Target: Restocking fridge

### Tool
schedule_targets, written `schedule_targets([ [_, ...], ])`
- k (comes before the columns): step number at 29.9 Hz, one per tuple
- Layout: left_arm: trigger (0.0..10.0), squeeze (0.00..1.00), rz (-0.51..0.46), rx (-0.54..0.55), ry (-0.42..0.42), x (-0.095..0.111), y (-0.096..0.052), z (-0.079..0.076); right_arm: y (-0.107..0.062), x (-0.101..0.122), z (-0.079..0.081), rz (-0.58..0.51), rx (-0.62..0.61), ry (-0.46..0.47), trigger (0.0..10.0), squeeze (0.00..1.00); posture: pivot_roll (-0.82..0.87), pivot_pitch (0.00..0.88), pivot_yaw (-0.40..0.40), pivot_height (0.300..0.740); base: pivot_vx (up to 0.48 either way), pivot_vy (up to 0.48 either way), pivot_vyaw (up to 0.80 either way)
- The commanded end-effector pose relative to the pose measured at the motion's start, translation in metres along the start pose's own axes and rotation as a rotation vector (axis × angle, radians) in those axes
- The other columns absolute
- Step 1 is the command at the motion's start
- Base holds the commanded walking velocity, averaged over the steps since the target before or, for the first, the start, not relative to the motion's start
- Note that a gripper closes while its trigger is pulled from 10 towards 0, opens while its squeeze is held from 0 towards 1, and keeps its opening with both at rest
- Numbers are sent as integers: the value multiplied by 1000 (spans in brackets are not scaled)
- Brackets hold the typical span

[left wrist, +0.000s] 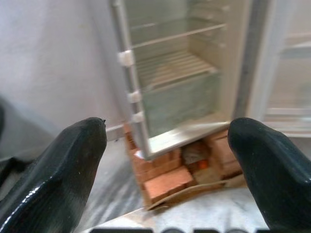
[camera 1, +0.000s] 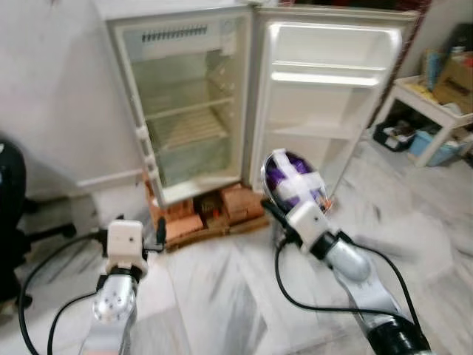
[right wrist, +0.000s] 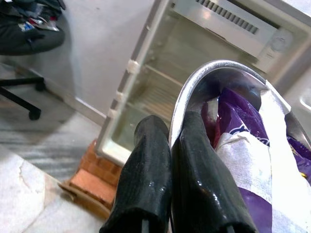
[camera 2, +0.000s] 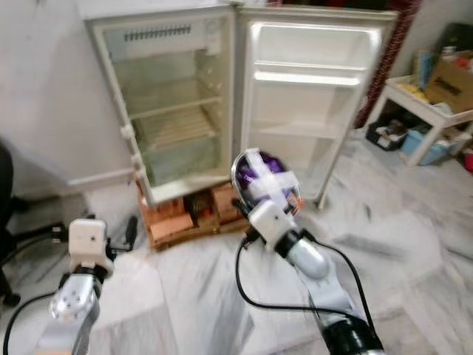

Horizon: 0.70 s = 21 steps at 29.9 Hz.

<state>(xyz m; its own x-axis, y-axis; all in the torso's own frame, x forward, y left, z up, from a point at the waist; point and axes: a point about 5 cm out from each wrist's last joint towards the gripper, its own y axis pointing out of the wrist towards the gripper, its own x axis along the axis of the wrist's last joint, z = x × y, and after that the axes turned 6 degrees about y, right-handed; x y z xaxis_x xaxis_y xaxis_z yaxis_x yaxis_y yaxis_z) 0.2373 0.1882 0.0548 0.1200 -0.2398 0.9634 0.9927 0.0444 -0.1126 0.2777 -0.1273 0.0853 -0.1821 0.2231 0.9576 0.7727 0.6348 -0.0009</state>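
A small fridge point(camera 1: 188, 111) stands open ahead of me, its wire shelves bare, and its door point(camera 1: 325, 89) is swung out to the right with bare racks. My right gripper point(right wrist: 170, 141) is shut on the rim of a metal bowl point(camera 1: 292, 181), held up in front of the door. Inside the bowl lies a purple packet point(right wrist: 243, 141) strapped down with white tape. My left gripper point(left wrist: 167, 128) is open and holds nothing, low on the left and pointing at the fridge's lower shelves.
The fridge rests on red bricks point(camera 1: 214, 211) over a marble floor. A black office chair point(camera 1: 11, 222) stands at the far left. A white low table point(camera 1: 436, 111) with boxes and clutter under it stands at the right. Black cables trail from both arms.
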Motion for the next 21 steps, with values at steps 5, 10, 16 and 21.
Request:
schedule_targets([
  [5, 10000, 0, 16, 27, 15, -2, 1, 6, 11, 13, 6, -66, 41, -33, 10000, 0, 76, 0, -49, 740, 480, 0, 374],
  [10, 10000, 0, 17, 30, 18, -2, 4, 7, 13, 14, 5, -66, 44, -39, 10000, 0, 79, 0, -47, 740, 480, 0, 495],
  [16, 10000, 0, 14, 34, 24, -1, 5, 8, 15, 14, 4, -64, 38, -41, 10000, 0, 80, 0, -43, 740, 480, 0, 0],
  [21, 10000, 0, 19, 40, 30, -2, 5, 8, 15, 13, 5, -66, 42, -42, 10000, 0, 80, 0, -43, 740, 480, 0, 0],
])
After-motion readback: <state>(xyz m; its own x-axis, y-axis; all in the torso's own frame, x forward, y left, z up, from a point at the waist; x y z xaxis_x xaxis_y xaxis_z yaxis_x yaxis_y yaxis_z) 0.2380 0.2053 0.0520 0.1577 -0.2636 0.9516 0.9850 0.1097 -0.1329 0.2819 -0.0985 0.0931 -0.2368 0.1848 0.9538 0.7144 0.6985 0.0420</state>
